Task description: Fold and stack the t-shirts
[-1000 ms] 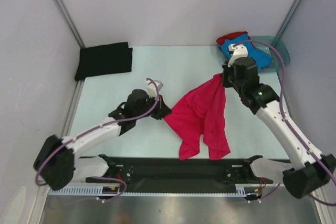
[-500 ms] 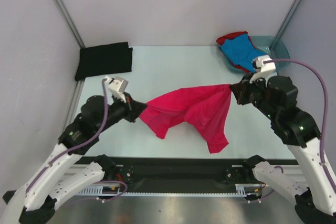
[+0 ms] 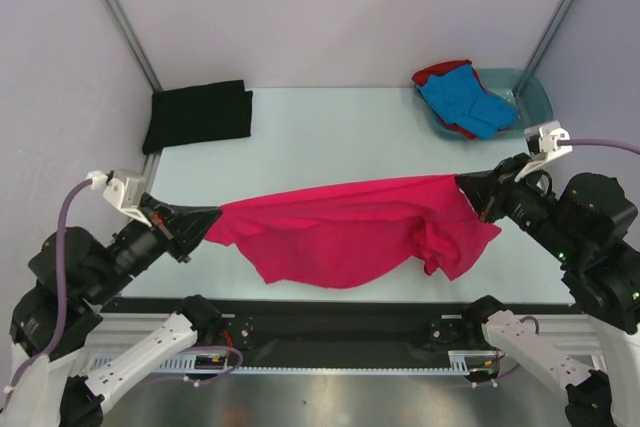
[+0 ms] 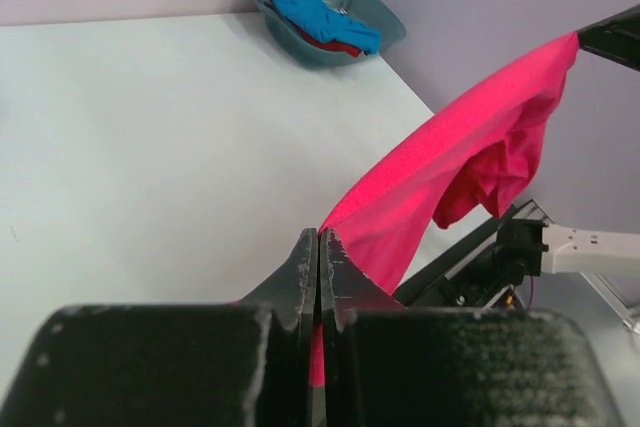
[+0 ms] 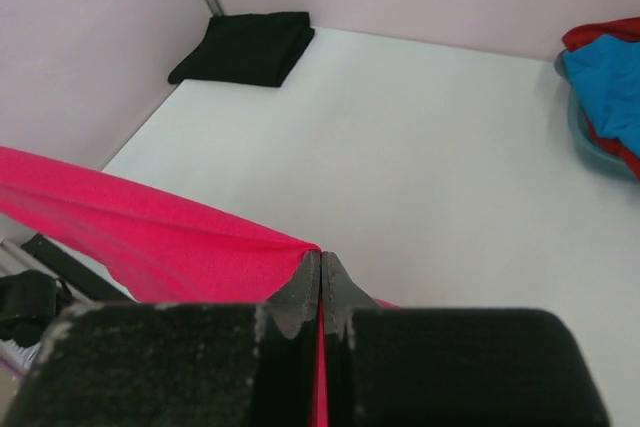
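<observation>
The magenta-pink t-shirt [image 3: 340,232] hangs stretched in the air between my two grippers, above the table's near half. My left gripper [image 3: 213,217] is shut on its left end, and the cloth [image 4: 450,162] runs away from the closed jaws in the left wrist view. My right gripper [image 3: 462,185] is shut on its right end, with the cloth [image 5: 130,222] trailing left in the right wrist view. A folded black t-shirt [image 3: 198,114] lies at the back left corner. The blue t-shirt [image 3: 466,99] and the red t-shirt [image 3: 438,71] lie bunched in the teal basin [image 3: 532,97].
The pale table [image 3: 330,137] is bounded by grey walls and metal posts at the back corners. The black rail [image 3: 330,325] with the arm bases runs along the near edge.
Both grippers have moved apart, pulling the pink shirt from a hanging bunch into a wide stretched span. Both arms have risen.
</observation>
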Controlling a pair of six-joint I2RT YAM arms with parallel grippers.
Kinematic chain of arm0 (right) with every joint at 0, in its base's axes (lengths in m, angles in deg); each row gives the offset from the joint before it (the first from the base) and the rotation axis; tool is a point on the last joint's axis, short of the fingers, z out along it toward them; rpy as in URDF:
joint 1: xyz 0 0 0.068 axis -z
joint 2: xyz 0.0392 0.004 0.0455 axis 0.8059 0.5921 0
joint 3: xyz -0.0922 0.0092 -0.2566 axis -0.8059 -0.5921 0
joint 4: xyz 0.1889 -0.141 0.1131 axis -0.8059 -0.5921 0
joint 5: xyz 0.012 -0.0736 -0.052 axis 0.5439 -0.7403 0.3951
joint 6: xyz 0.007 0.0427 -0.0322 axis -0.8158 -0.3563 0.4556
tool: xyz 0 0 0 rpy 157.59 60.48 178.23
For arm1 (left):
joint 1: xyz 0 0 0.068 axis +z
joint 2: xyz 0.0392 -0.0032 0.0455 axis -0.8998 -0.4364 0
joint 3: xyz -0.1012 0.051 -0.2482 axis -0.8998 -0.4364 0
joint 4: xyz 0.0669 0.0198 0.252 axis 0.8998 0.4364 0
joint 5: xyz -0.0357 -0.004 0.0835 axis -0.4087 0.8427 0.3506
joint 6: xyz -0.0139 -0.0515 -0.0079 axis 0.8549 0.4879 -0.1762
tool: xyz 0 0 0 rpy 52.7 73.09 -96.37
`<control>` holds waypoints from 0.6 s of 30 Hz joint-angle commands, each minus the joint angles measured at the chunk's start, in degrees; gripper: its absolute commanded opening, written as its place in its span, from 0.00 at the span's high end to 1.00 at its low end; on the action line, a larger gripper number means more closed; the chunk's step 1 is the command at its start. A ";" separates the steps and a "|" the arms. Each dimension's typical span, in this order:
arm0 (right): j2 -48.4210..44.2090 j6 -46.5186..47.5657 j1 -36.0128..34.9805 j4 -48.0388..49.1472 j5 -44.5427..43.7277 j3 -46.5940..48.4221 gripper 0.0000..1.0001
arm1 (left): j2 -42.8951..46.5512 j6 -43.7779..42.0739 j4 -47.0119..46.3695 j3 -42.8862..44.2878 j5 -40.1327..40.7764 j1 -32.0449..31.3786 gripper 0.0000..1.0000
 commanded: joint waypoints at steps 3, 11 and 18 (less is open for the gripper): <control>-0.41 2.29 0.37 -3.86 5.24 5.22 1.00 | -0.05 -1.48 7.71 7.46 -1.12 0.07 1.00; -2.96 1.59 0.55 -3.87 20.81 12.06 0.99 | -1.01 -0.95 12.11 17.13 -7.54 0.07 1.00; -2.87 -0.96 1.16 -1.23 26.44 17.87 1.00 | -3.56 -1.30 13.96 23.90 -15.44 0.07 1.00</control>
